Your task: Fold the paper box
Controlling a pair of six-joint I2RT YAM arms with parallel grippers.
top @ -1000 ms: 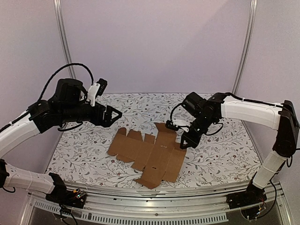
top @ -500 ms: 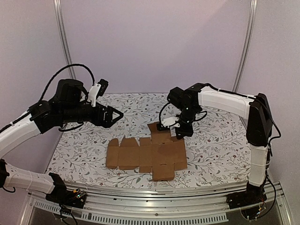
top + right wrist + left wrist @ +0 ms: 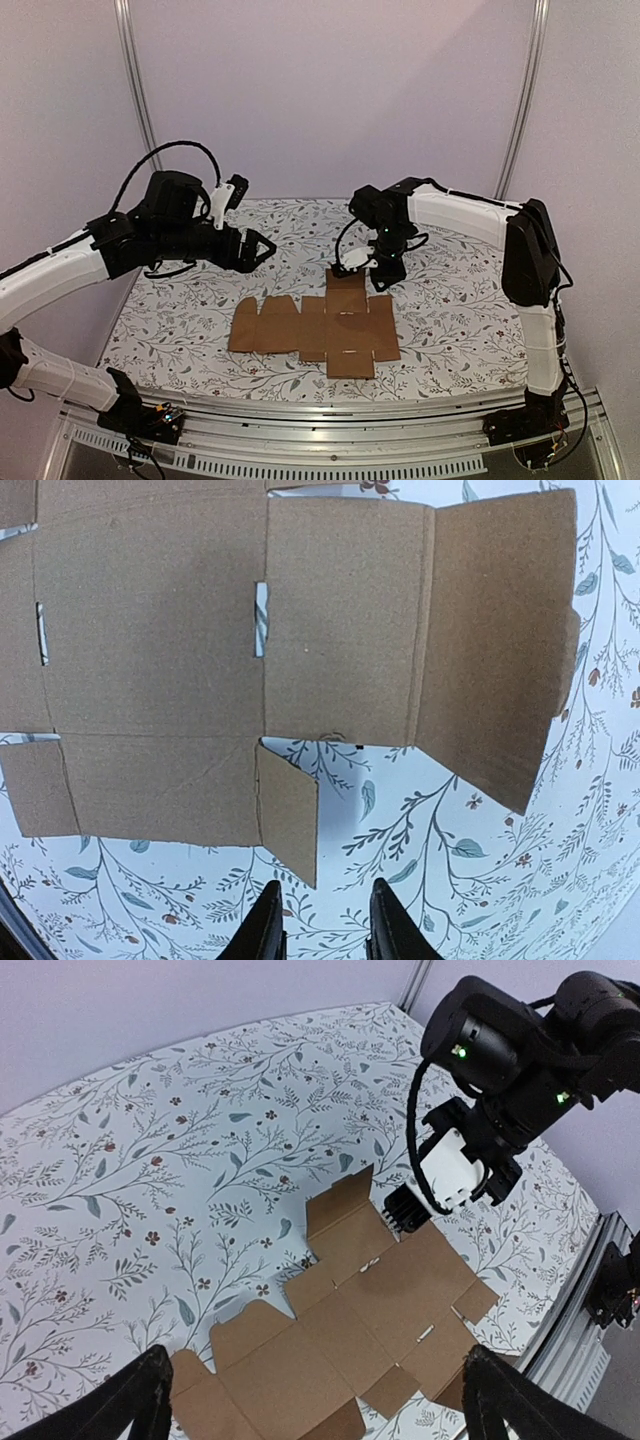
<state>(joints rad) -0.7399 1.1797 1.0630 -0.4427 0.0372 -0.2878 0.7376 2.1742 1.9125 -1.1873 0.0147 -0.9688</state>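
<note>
On the floral desk (image 3: 450,330) lies the flat paper box (image 3: 310,325) — left fingers (image 3: 130,1400) spread wide, right fingers (image 3: 268,925) narrowly parted, seemingly empty.

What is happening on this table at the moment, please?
Two robot arms are set to fold a paper box, which lies spread out as an unfolded sheet on the floral table. The right gripper is low beside the sheet's far flap, its jaws slightly apart with nothing between them. The left gripper hovers wide open above the table's left side, clear of the cardboard. The far flap is partly folded up.
</note>
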